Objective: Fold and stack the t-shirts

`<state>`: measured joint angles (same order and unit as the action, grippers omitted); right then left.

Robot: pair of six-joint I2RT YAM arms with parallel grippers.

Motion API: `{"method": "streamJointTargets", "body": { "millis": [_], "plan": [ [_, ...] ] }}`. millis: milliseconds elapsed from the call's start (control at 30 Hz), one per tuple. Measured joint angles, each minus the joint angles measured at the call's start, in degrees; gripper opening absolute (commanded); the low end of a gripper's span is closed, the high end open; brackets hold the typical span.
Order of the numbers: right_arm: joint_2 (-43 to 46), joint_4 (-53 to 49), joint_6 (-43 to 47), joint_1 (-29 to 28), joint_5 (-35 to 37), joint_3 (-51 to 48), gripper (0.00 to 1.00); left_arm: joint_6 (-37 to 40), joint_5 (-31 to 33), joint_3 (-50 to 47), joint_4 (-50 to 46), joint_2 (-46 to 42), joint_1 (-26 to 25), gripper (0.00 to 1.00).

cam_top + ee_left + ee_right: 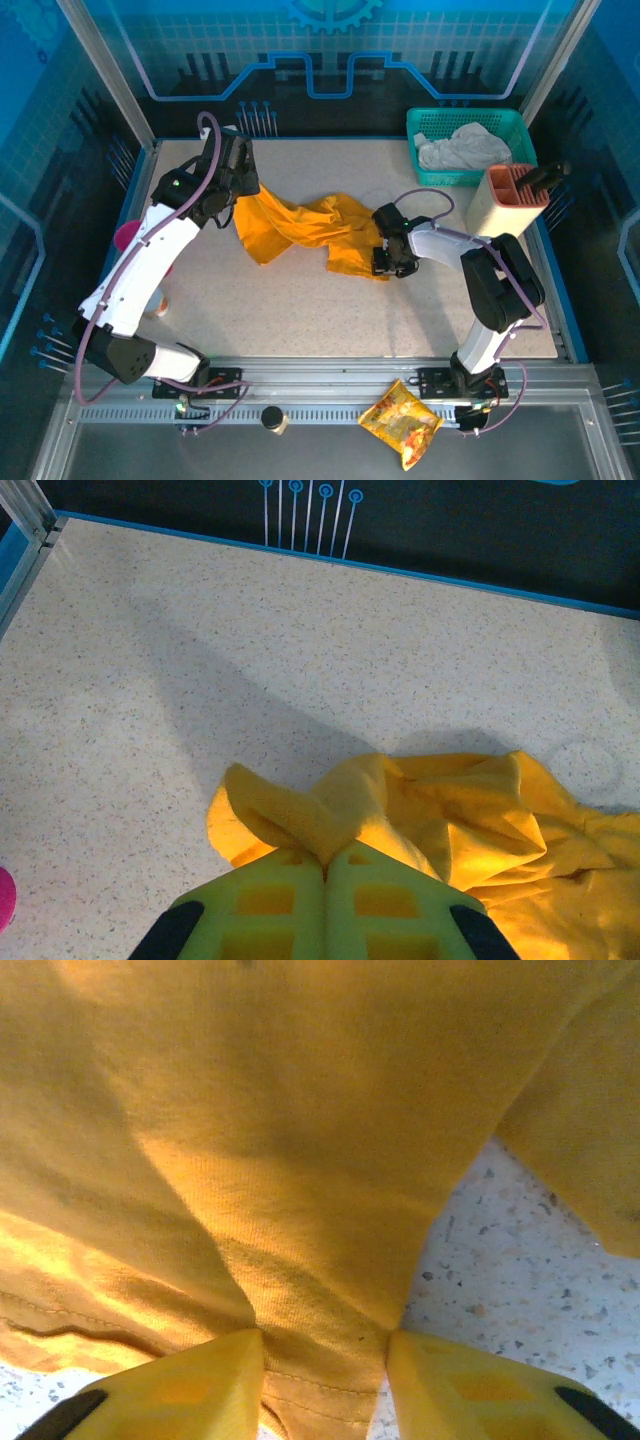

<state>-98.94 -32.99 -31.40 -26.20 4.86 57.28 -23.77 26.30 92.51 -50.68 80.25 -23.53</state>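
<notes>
T-shirt (pixel 310 232) mid-table, between left gripper (pixel 240 200) and right gripper (pixel 381 262). Basket (pixel 465 114) far right, cloth (pixel 462 148) in it, holder (pixel 505 205) just before it. Snack packet (pixel 402 420) on near rail.

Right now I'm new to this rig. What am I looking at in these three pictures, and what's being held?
These are two robot arms bolted at the near edge of a table: the left arm and the right arm. The top picture looks down from above and behind them. The other two pictures come from a camera on each wrist, looking past its own yellow fingers.

A crumpled orange-yellow t-shirt lies on the table. At the far right stands a teal basket with white cloth in it, and next to it a beige holder. A snack packet lies in front of the arm bases.

The left pincer is shut on a bunch of the t-shirt's left end. The right pincer has a fold of the t-shirt's right edge filling the gap between its fingers, and it is still closing.
</notes>
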Motion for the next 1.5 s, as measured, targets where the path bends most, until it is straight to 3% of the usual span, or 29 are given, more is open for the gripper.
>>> {"method": "streamJointTargets", "body": {
  "millis": [233, 500, 767, 933, 1167, 1500],
  "plan": [
    [-0.2, -0.1, -0.6, 0.0, 1.1, 0.2, 0.00, 0.2, 0.0, -0.2, 0.0, -0.5, 0.0, 0.00],
    [6.1, -5.3, 3.5, 0.9, 1.8, 3.3, 0.00, 1.0, 0.0, -0.5, -0.4, -3.1, 0.0, 0.00],
    [28.5, -13.2, 13.0, 1.6, 6.7, 27.7, 0.00, 3.5, -2.2, 11.7, -5.3, -5.4, 0.1, 0.00],
    [37.0, -16.8, 17.0, 2.0, 8.1, 37.6, 0.00, 4.7, -2.7, 19.8, -7.3, -8.4, 0.1, 0.00],
    [37.9, -21.0, 21.0, 2.0, 10.0, 46.2, 0.00, 6.4, -2.8, 27.2, -9.1, -10.5, 0.1, 0.00],
    [34.9, -22.4, 25.3, 2.3, 14.0, 50.1, 0.00, 7.9, -2.5, 27.8, -9.6, -9.0, 0.1, 0.00]
  ]
}}
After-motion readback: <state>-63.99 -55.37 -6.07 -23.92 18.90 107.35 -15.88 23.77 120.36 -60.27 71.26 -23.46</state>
